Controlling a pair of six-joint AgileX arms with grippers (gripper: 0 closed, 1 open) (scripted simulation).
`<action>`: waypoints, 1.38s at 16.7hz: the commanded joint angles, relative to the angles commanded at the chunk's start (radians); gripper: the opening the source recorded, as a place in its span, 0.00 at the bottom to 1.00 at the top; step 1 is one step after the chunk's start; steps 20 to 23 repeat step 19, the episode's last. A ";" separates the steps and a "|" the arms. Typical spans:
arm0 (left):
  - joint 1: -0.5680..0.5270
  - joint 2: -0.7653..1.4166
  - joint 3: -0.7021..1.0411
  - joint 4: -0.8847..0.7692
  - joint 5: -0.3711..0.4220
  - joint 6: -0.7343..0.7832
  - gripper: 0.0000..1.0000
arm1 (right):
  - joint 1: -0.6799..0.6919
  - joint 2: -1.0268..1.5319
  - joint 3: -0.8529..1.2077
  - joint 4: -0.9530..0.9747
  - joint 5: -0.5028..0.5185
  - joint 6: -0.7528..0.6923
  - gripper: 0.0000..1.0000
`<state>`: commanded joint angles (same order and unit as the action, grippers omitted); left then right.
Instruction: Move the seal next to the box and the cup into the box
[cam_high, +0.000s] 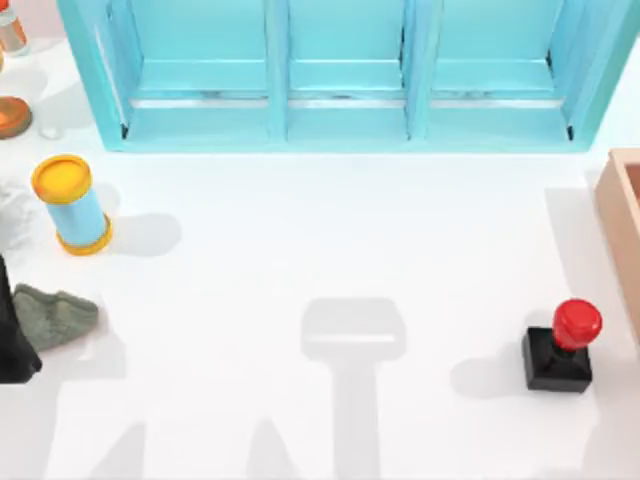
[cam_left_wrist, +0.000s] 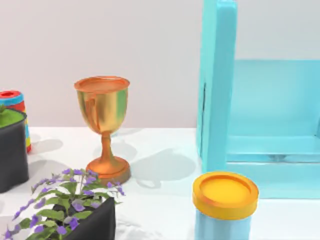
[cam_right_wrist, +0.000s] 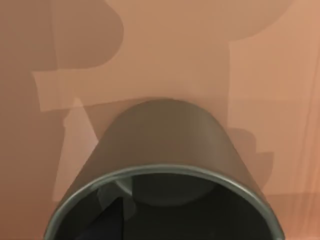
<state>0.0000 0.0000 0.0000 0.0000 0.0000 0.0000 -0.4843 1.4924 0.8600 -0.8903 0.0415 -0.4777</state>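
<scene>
white table (cam_high: 300, 250), turquoise shelf unit (cam_high: 340, 70)

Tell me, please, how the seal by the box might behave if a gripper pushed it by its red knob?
The seal would probably tip rather than slide: its red knob sits high above the black block. Its flat square base should stop it rolling. The glossy knob may be slippery, so a gripper might slide off.

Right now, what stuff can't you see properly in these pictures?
- The box: the top view's right edge cuts it off, so its inside is hidden.
- The cup: the right wrist view's bottom edge cuts its rim; tan surface lies behind it, but whether it rests there or hangs above is unclear.
- The dark shape at the top view's left edge: cut off, unidentifiable.
- The seal stands whole, beside the box.
</scene>
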 joint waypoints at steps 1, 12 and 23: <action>0.000 0.000 0.000 0.000 0.000 0.000 1.00 | 0.000 -0.001 0.002 -0.002 -0.001 0.000 1.00; 0.000 0.000 0.000 0.000 0.000 0.000 1.00 | -0.010 -0.120 0.295 -0.300 0.082 0.005 1.00; 0.000 0.000 0.000 0.000 0.000 0.000 1.00 | -0.005 -0.074 0.340 -0.414 0.000 -0.007 1.00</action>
